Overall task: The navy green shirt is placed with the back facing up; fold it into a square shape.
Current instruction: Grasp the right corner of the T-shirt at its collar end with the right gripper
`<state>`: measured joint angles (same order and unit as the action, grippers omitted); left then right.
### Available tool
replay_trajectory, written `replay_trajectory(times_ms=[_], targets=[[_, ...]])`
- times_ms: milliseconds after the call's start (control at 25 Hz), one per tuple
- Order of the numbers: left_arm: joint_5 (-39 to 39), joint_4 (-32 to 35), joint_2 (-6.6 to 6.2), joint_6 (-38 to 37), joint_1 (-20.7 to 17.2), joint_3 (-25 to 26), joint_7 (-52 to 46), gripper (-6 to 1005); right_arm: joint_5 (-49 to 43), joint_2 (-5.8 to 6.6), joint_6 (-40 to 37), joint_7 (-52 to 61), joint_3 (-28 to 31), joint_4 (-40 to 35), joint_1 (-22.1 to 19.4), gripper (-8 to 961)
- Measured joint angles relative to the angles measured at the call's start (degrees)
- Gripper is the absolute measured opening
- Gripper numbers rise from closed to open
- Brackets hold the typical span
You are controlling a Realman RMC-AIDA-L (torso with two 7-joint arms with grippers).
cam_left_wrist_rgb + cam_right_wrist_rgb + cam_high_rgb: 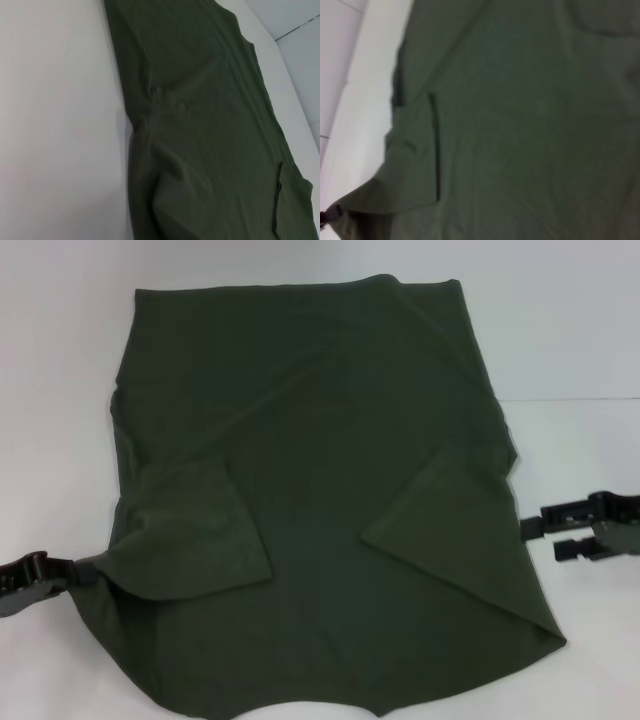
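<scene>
From the head camera, the navy green shirt (330, 500) lies spread flat across the middle of the white bench (60, 390), reaching from near the far edge down to the near edge, with both short sleeves folded inward onto the body. The left gripper (85, 568) sits at the shirt's left side near the near-left corner, its fingers closed on the cloth edge by the folded sleeve. The right gripper (540, 536) moves above the bench at the right, just beside the shirt's right side, its two fingers parted with nothing between them. The left wrist camera shows the shirt (210, 125) puckered where it meets bare bench (55, 125). The right wrist camera shows the shirt (530, 120) with a folded sleeve hem.
</scene>
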<state>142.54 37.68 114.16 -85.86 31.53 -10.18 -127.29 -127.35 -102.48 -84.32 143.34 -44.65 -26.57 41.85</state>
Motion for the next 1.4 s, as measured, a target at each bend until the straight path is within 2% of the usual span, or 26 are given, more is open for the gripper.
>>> replay_trajectory(times_ms=[160,720,1080,1400], targets=[[-0.25,-0.29,0.01,0.2,0.02,-0.22,0.68,19,-1.74,0.44,0.07,2.65,-0.09,1.39,-0.69,827],[-0.6,-0.34,-0.02,1.27,0.68,-0.08,1.16,21,-5.66,-0.52,3.06,3.81,-0.34,4.43,-0.84,823],[-1.29,-0.58,0.01,1.79,0.81,-0.2,1.06,20,-8.4,-1.93,4.07,3.86,-0.36,4.52,-0.34,822],[-1.39,-0.68,0.01,1.79,0.81,0.06,1.12,19,-9.53,-2.7,5.03,3.87,-0.37,4.52,-0.07,821]])
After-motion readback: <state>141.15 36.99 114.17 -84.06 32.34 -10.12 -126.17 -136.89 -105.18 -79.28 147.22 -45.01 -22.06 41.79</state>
